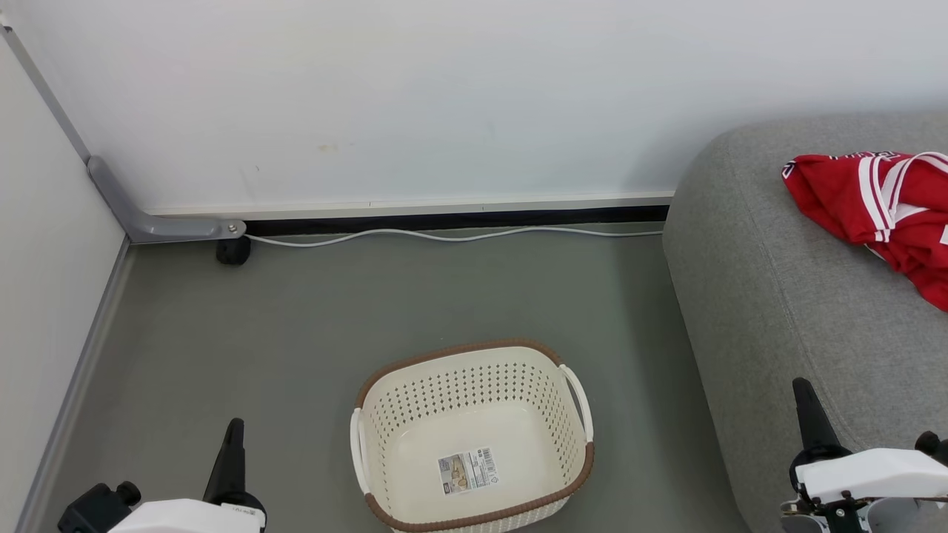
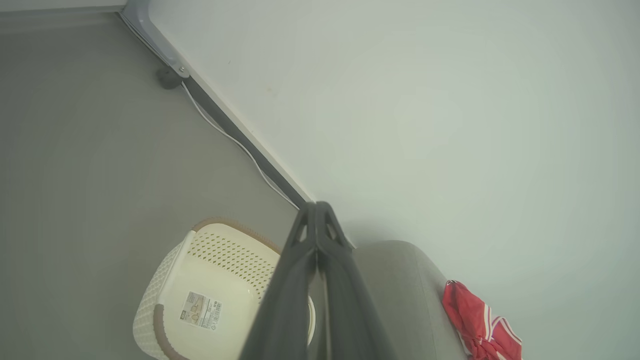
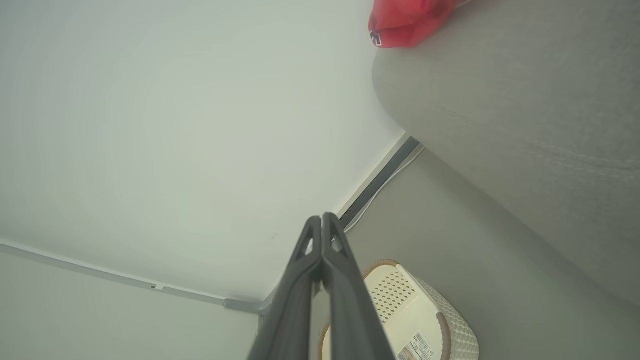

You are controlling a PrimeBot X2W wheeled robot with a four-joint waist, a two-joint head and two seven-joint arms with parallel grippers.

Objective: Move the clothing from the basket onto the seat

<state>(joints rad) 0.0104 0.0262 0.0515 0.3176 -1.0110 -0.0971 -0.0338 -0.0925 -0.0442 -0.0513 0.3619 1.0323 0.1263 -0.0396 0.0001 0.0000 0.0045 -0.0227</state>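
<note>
Inside, the basket (image 1: 474, 386) holds a paper label (image 1: 468, 471).

The right end effector (image 3: 320, 220) rises from the bottom edge, its two dark fingers pressed together at the tips. Just beside them, low and to the right, the cream perforated basket (image 3: 392, 295) stands on the grey floor (image 3: 450, 225), showing its brown rim and a paper label (image 3: 417, 350) on its bottom. The grey seat (image 3: 525, 125) takes up the upper right. At the top edge, red clothing (image 3: 407, 20) lies on it, carrying a small dark-and-white mark that may be lettering but is too blurred to read. A dark skirting strip (image 3: 380, 177) runs along the foot of the pale wall (image 3: 175, 125).
</note>
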